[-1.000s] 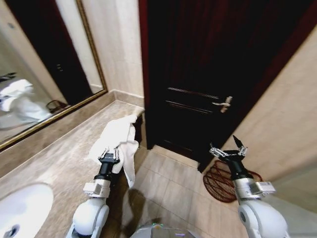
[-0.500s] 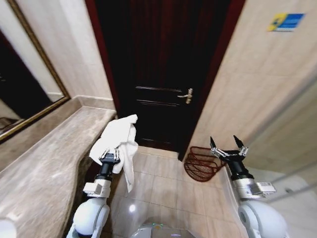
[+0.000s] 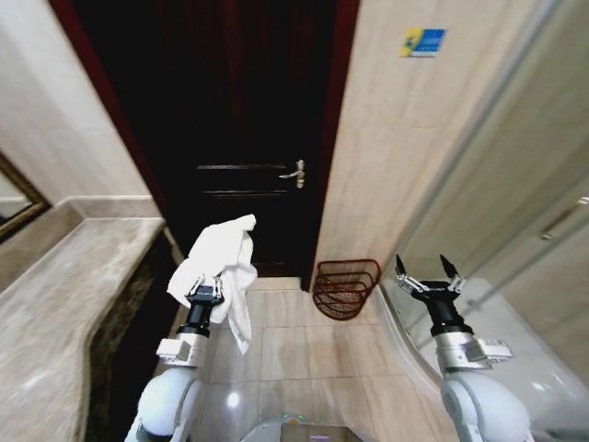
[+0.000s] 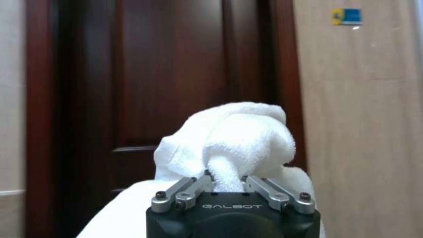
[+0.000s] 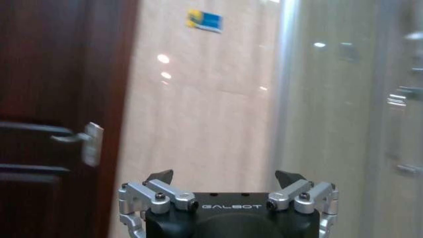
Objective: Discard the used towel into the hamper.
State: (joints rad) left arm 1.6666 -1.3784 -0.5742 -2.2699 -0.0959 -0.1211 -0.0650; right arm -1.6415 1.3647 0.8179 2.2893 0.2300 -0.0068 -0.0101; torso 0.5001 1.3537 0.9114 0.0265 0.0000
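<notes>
A white towel (image 3: 221, 262) is bunched over my left gripper (image 3: 204, 290), which is shut on it and held up at the lower left of the head view; one end hangs down beside the arm. The left wrist view shows the towel (image 4: 231, 141) pinched in my left gripper (image 4: 227, 186). The hamper (image 3: 344, 288), a dark red-brown wire-mesh basket, stands on the tiled floor at the foot of the wall, right of the door. My right gripper (image 3: 429, 276) is raised and open, to the right of the hamper, holding nothing. My right gripper (image 5: 225, 179) also shows in the right wrist view.
A dark wooden door (image 3: 230, 138) with a metal handle (image 3: 294, 173) faces me. A marble counter (image 3: 64, 304) runs along the left. A glass shower partition (image 3: 515, 239) stands on the right. Tiled floor (image 3: 294, 354) lies between the counter and the hamper.
The camera has swung to the right: the sink and most of the mirror have left the picture, and the door and hamper have shifted left. Both arms keep their pose, the towel still held.
</notes>
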